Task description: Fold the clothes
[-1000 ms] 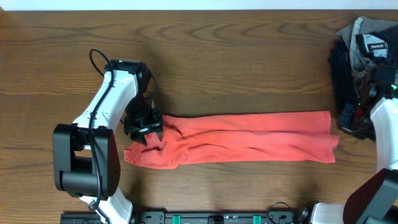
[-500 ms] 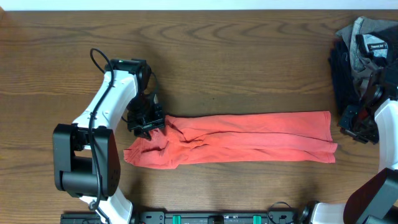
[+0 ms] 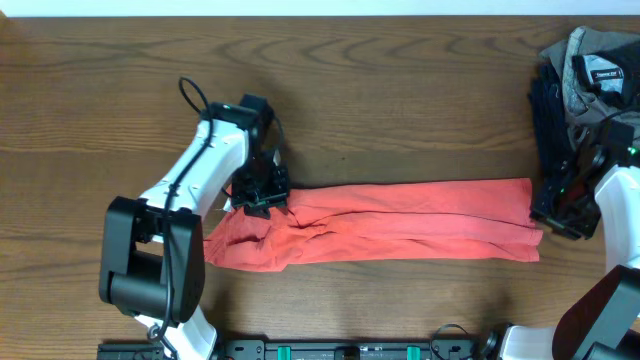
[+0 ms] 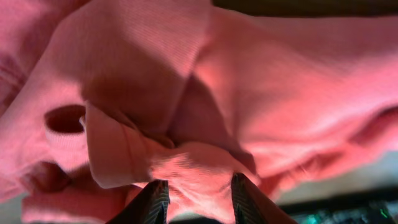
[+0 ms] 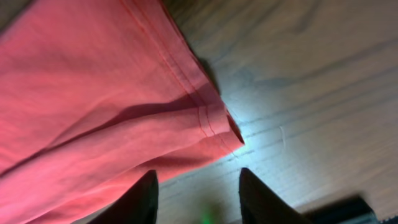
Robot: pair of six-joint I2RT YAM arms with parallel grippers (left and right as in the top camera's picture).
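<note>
T-shirt point(image 3: 400, 222) lay as one long narrow band; its long axis ran straight from the left gripper point(image 4: 199, 190) to the right gripper point(image 5: 196, 180), parallel to the table's near edge; the hemmed end pointed at the right fingers, the rumpled end with a sleeve opening point(image 4: 65, 118) sat at the left fingers.

Left fingers point(image 4: 155, 200) stood apart above the coral fabric; the gap was empty and the cloth lay below the tips, so we read them as not holding the shirt; more cloth spread ahead of the tips and to both sides; the bunched end trailed off behind them towards the left arm.

Right fingers point(image 5: 140, 196) stood apart with only bare wood between them; the stitched hem corner point(image 5: 214, 124) lay flat just ahead of the tips, not touching them; the rest of the band ran off ahead and to one side.

Surface was a dark brown wood-grain table point(image 3: 400, 100); we saw a pile of grey and navy garments point(image 3: 580, 80) just behind the right gripper, apart from the shirt; a pale strip point(image 3: 300, 6) ran beyond the far edge.
</note>
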